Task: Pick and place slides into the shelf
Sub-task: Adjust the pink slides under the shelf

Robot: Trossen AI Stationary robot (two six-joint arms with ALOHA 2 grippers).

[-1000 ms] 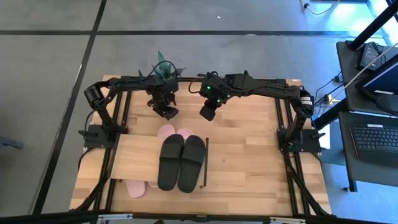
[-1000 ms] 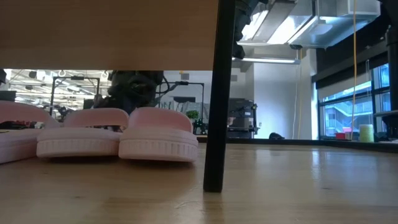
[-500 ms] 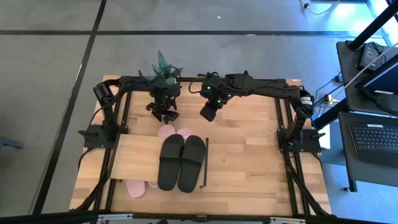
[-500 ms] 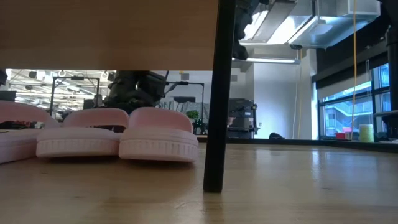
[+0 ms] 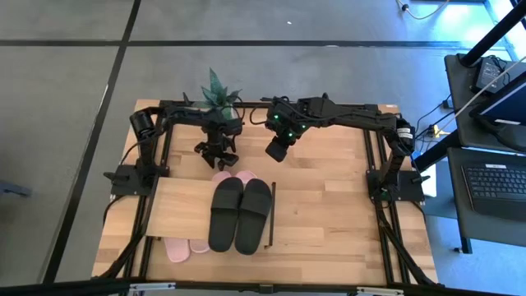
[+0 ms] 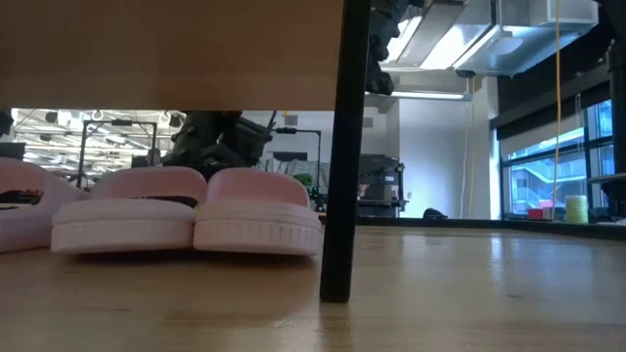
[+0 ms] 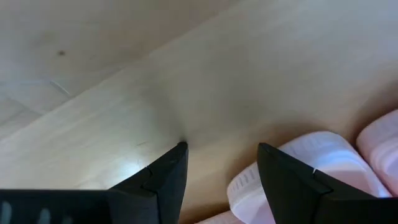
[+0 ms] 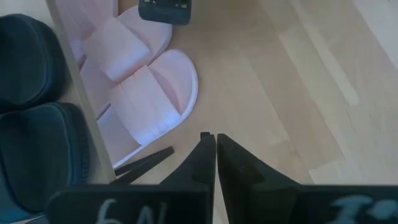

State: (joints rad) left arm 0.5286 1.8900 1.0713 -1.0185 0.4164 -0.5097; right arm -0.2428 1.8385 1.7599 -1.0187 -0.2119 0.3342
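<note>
While L gripper (image 5: 219, 159) gapes by pink slides (image 5: 233, 176), R gripper (image 5: 275, 153) hangs closed.

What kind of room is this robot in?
Probably a lab or workshop. The wooden table stands on a bare grey floor, a desk with a laptop sits beside it, and the low view shows metal ducts on the ceiling and more equipment racks behind.
</note>
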